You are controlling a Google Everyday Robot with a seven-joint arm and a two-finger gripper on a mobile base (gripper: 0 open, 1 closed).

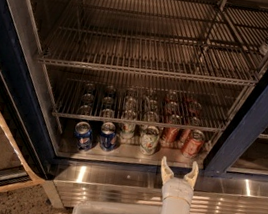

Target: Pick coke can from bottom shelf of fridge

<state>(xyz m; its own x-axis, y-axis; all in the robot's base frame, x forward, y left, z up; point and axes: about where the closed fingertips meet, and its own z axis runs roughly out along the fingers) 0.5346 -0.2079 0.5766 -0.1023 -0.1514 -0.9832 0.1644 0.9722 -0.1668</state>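
Currently, your pale two-finger gripper (178, 171) sits before the steel base panel of the dark-blue-framed display fridge (253, 123), fingers spread wide and empty. You will find the small red aluminium coke can (192, 143) upright just beyond and slightly right of the claw, on the flat pale-metal bottom shelf (126, 153), clear of the fingertips. A white-and-green can (149, 139) stands beyond-left; two blue cans (107, 135) stand farther left.

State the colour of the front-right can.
Red coke can, camera view; open hand just outside the fridge.
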